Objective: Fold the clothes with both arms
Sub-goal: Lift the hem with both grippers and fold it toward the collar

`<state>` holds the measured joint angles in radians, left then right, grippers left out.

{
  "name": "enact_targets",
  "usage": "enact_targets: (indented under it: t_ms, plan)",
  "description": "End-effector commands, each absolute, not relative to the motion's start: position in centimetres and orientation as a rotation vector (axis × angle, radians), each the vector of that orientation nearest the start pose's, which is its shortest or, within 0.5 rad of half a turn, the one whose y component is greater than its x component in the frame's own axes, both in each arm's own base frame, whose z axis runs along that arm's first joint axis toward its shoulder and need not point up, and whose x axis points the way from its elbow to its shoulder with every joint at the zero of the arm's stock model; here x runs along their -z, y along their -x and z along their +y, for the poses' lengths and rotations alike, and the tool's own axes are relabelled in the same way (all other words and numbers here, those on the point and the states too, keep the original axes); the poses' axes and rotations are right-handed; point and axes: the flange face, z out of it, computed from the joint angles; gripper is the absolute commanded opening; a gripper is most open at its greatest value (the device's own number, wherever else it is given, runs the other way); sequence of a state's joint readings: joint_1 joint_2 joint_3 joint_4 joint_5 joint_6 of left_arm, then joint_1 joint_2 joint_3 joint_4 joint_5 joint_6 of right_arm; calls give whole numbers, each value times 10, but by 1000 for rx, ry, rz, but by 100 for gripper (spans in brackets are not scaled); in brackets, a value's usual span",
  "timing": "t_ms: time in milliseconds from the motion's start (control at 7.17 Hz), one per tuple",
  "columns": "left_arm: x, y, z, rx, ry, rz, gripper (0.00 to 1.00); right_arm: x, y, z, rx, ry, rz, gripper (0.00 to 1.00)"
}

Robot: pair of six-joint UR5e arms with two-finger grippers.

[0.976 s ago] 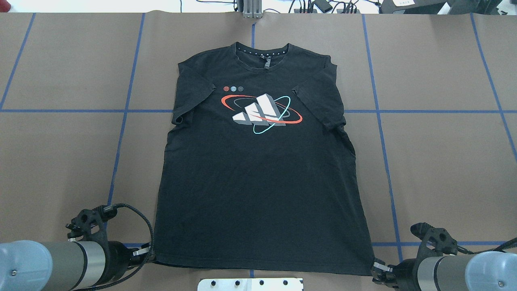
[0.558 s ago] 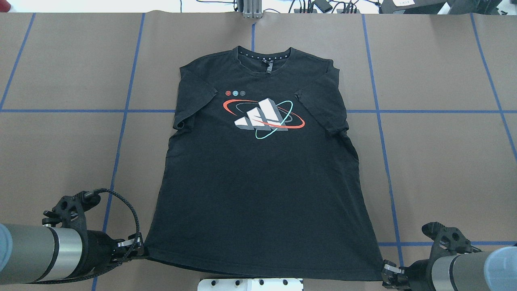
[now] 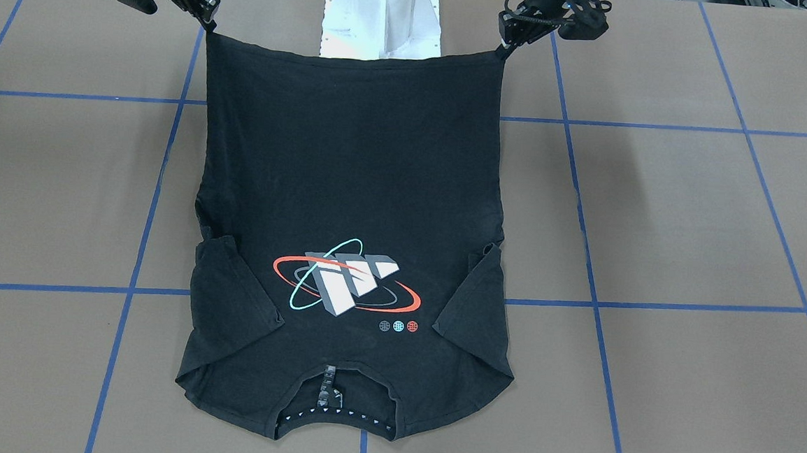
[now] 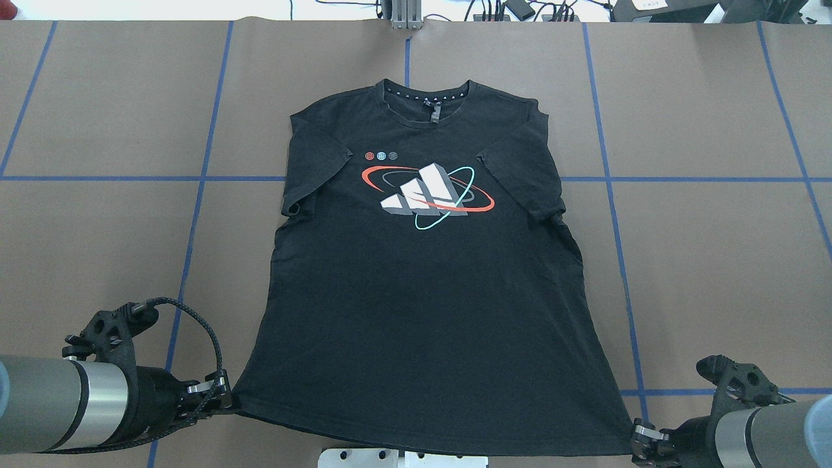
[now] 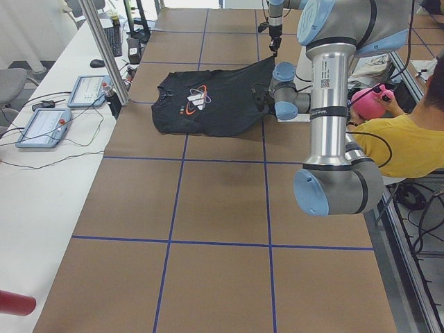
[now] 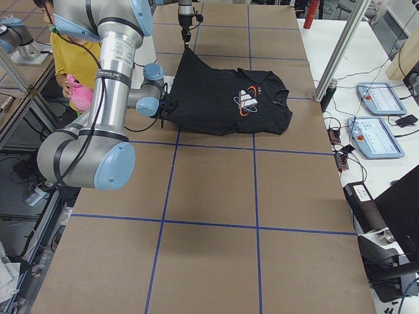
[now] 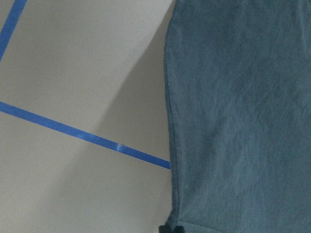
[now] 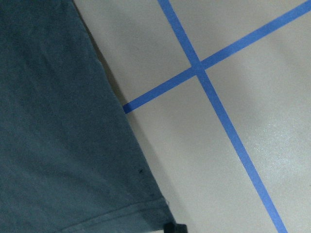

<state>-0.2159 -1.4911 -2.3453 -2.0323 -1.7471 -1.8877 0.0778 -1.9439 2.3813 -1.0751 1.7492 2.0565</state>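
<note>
Status: shirt (image 4: 422, 292) lies logo-up, collar (image 4: 424, 97) far from the stand (image 3: 385, 15), hem (image 4: 422, 444) nearest it and raised. L gripper (image 4: 221, 396) and R gripper (image 4: 640, 437) are each clamped on a hem corner, one either side of the stand. Carry both corners away from the stand toward the collar at equal height & speed w/ hem taut, then release only once the cloth lies flat.

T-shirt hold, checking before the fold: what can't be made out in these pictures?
Left hand: wrist view shows only a dark sliver at its bottom edge; how much hem it pinches is hidden.
Right hand: partly cut off by the overhead view's bottom edge.
T-shirt underside: hidden beneath its own front.
Neck label: too small to read.
</note>
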Motion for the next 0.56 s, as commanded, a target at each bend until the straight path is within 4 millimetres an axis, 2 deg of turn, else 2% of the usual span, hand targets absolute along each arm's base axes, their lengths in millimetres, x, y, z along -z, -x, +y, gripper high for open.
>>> enact_targets:
  t_ms: [0,139,279,418]
  plan:
    - [-280,-364,-194,399,249,1155,0,-371,325,-142,-437,355,-880,0]
    - [-270,-361,-193,407,260,1176,0,-369,321,-147,-448,365,-886,0]
    - [-258,-362,-199,412,255,1207,0,-365,310,-166,-485,387,-899,0]
    - [-255,-361,-208,423,236,1219,0,-365,295,-187,-521,401,-908,0]
